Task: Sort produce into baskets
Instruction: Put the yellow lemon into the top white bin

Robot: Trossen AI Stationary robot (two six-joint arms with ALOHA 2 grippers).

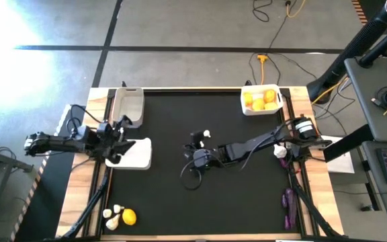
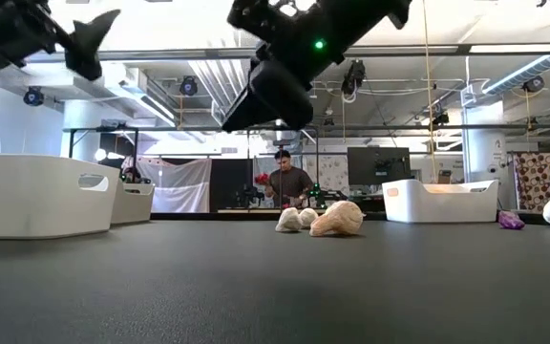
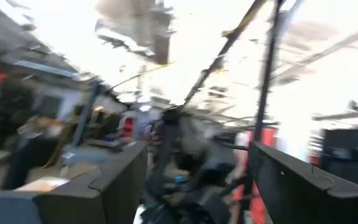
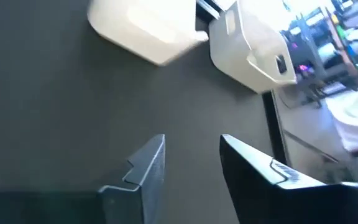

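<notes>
My right gripper [image 1: 195, 158] hangs open and empty above the black mat at mid-table; its own view [image 4: 191, 165] shows only bare mat between its fingers. Whitish garlic bulbs [image 1: 206, 134] lie on the mat just beyond it and also show in the low view [image 2: 323, 219]. My left gripper [image 1: 119, 149] is open and empty, raised over the left end of a white basket [image 1: 138, 153]. A greyish basket [image 1: 127, 106] stands behind that basket. A second white basket [image 1: 261, 101] at the far right holds yellow and orange citrus [image 1: 259, 99].
A lemon [image 1: 129, 216] and garlic bulbs [image 1: 113, 216] lie at the near left corner. Purple eggplant pieces [image 1: 287, 202] and a whitish bulb [image 1: 279, 152] lie along the right edge. A black cable loops [image 1: 190, 178] under the right gripper. A person [image 2: 285, 186] stands in the room beyond.
</notes>
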